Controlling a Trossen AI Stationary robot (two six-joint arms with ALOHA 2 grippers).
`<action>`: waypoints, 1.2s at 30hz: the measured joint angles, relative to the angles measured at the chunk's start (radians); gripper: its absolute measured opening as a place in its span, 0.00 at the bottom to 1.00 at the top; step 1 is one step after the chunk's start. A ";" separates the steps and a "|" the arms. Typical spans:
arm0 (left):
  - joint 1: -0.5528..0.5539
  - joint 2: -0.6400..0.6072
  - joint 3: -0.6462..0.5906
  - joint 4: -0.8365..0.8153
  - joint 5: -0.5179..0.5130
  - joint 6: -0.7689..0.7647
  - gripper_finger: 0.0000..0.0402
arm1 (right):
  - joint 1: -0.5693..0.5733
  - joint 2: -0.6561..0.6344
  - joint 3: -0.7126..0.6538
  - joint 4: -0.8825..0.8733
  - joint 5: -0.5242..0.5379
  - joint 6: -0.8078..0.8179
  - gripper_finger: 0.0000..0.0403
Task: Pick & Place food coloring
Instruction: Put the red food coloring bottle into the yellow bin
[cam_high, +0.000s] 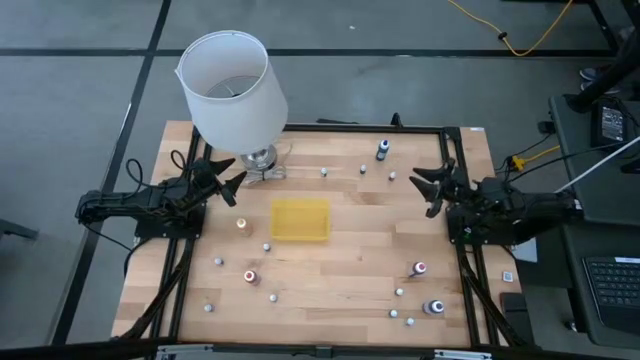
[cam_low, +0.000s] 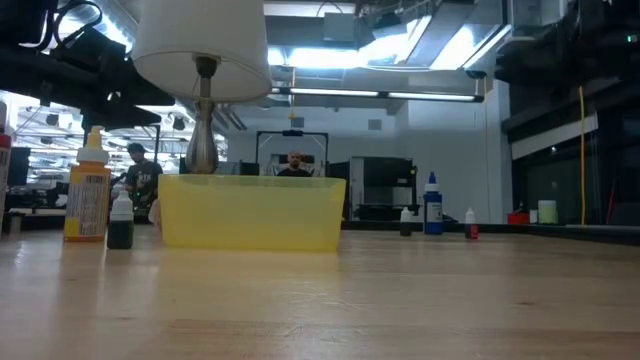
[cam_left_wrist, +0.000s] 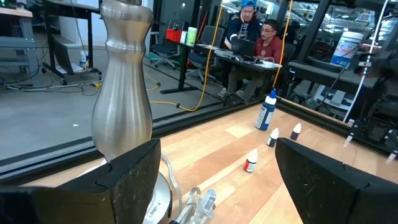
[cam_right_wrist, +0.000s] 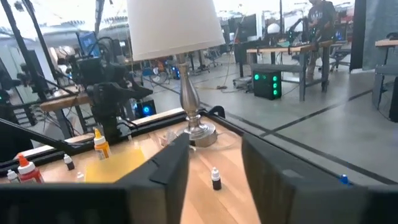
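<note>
The left tool (cam_high: 232, 182) waits beside the lamp (cam_high: 232, 85), fingers apart, empty. Food coloring bottles (cam_high: 250, 275) lie scattered over the surface (cam_high: 340, 280) around the yellow tray (cam_high: 300, 219): light, rigid, easily toppled; pinch each body. The right tool (cam_high: 424, 184) hangs part-spread, empty.

Yellow tray (cam_high: 300, 219), white lampshade (cam_high: 231, 86), blue-capped bottle (cam_left_wrist: 267, 112).

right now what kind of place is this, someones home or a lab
Most likely a robotics lab or workshop, not a home. Two robot arms flank a framed wooden table, people sit at computer desks behind it, and the low view shows an open ceiling with strip lights.
</note>
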 joint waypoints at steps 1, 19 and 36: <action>0.000 0.000 0.000 0.000 0.000 0.000 0.77 | 0.000 0.020 0.033 -0.018 0.001 0.024 0.41; 0.000 0.000 0.000 0.000 0.000 0.000 0.78 | 0.000 0.485 0.733 -0.411 0.237 0.117 0.47; 0.000 0.000 0.000 0.000 0.000 0.000 0.78 | -0.037 0.801 1.136 -0.867 0.411 0.424 0.42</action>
